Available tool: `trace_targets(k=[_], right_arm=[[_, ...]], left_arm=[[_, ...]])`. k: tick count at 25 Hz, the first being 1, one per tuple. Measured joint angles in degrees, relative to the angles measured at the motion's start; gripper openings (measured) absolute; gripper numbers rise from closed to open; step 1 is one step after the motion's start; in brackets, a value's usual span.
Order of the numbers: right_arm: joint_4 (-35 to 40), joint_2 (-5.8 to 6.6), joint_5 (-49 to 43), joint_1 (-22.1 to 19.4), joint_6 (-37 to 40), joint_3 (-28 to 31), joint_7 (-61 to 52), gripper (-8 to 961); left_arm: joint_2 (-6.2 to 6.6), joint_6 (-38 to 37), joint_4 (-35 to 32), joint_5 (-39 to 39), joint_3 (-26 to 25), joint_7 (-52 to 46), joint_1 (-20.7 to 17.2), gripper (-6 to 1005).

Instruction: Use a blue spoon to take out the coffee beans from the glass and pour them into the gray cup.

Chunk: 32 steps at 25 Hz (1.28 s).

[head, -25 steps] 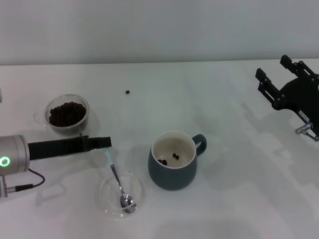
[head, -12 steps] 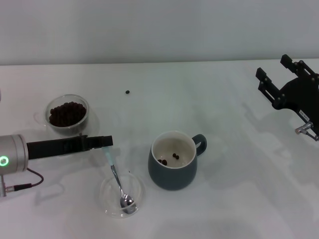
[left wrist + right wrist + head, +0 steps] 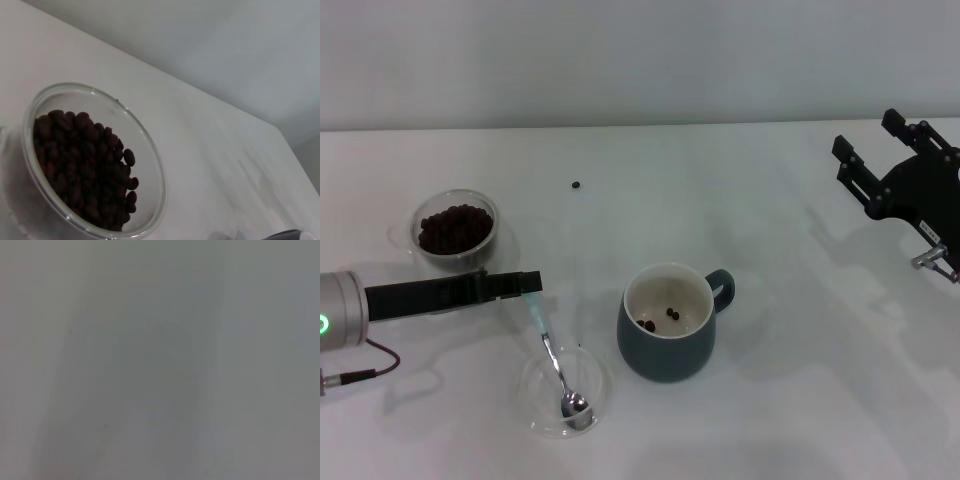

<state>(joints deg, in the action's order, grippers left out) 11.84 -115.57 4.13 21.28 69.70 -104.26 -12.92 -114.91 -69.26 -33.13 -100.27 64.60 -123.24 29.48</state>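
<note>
We see the left gripper (image 3: 532, 284) above the blue spoon (image 3: 556, 364), whose bowl rests in a shallow dish (image 3: 563, 391); whether it pinches the handle, we cannot tell. The gray cup (image 3: 668, 335) holds 4 coffee beans (image 3: 660, 318).

The white table (image 3: 770, 400) carries four things. On the left stands the glass (image 3: 455, 232) with the coffee beans (image 3: 453, 228) inside. Near the front lies a shallow clear dish (image 3: 563, 390). Just beside it, to the right, stands the gray cup (image 3: 669, 322). One stray bean (image 3: 576, 185) lies farther back, apart.
</note>
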Motion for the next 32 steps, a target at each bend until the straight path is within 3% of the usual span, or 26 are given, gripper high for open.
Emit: trace_targets(k=[7, 15, 21, 23, 27, 32], right_arm=[[0.02, 0.00, 0.00, -0.19, 0.00, -0.20, 0.00, 678], [-0.24, 0.00, 0.00, -0.51, 0.43, -0.32, 0.00, 678], [0.01, 0.11, -0.02, -0.50, 1.13, -0.27, 0.12, 678], [0.03, 0.15, -0.01, -0.51, 1.70, -0.04, 0.17, 678], [-0.16, 0.29, 0.01, -1.07, 4.51, 0.75, 0.07, 677], [-0.17, 0.59, 0.00, -2.42, 7.10, 1.67, 0.56, 677]], left_arm=[[0.28, -1.10, -0.15, 0.41, -0.99, -0.53, -0.64, 443], [0.31, -3.62, -2.74, 2.88, -3.94, 2.00, -4.03, 442], [-0.80, -5.10, -5.89, 6.21, -10.02, 10.42, -6.97, 442], [-0.96, -5.25, -5.79, 7.26, -10.32, 12.45, -7.02, 443], [-3.46, -5.96, -6.35, 12.64, -10.44, 23.33, -7.79, 443], [-3.76, -6.01, -5.31, 20.64, -10.45, 31.77, -8.91, 442]])
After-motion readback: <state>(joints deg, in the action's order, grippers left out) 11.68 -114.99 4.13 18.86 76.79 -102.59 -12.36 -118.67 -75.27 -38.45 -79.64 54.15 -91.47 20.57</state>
